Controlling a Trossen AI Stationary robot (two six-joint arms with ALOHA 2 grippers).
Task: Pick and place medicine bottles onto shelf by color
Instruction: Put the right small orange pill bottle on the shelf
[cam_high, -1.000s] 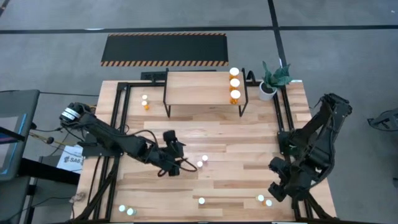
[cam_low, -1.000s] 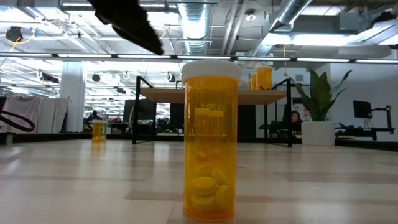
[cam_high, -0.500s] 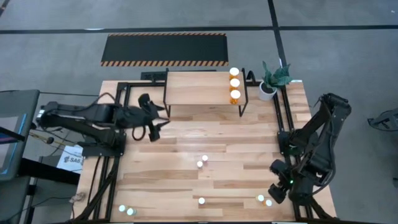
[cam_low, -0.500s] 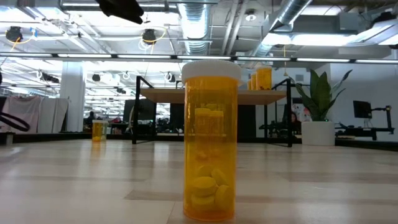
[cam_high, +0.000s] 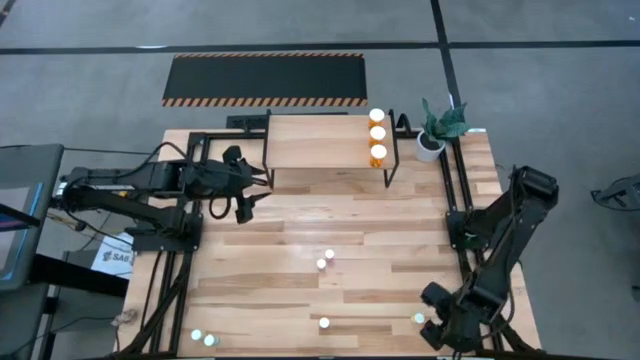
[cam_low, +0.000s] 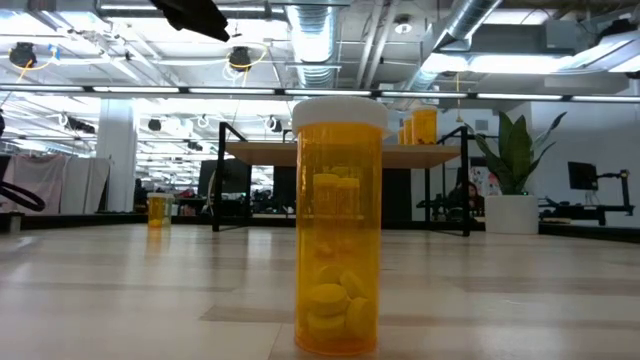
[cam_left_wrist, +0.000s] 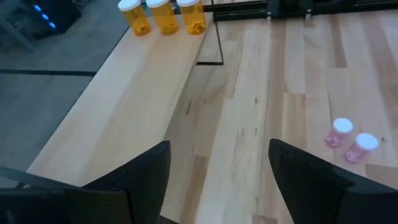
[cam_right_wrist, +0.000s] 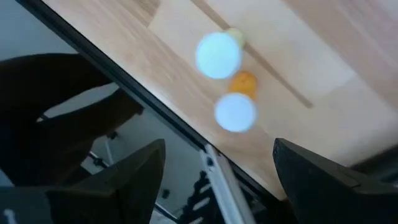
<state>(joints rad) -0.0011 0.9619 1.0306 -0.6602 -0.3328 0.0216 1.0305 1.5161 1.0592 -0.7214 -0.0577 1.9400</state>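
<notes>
At the near edge of the wooden plank surface (cam_high: 350, 215) stand several small bottles that wait to be sorted. Two with white caps and pale green bodies (cam_high: 202, 339) sit at the near left corner. One see-through orange bottle with a white cap and pills inside (cam_low: 337, 225) stands at the middle of the near edge. Two more white-capped bottles (cam_right_wrist: 227, 84) sit at the near right corner, one orange, the other maybe greenish; it is hard to tell.

The right gripper (cam_high: 447, 330) hangs over that near right corner with its jaws open and empty.

In the middle of the surface stand two little pink bottles with white caps (cam_left_wrist: 351, 140), close together.

The left gripper (cam_high: 243, 203) is near the far left corner, by the shelf's left legs. Its jaws are open and hold nothing.

At the far edge is the small light-wood shelf with thin black legs (cam_high: 315, 140). Three orange bottles (cam_high: 377, 133) stand in a row on its right end. A small orange bottle (cam_low: 157, 209) stands on the surface by the shelf's left side.

So three are up, and most are left to do.
</notes>
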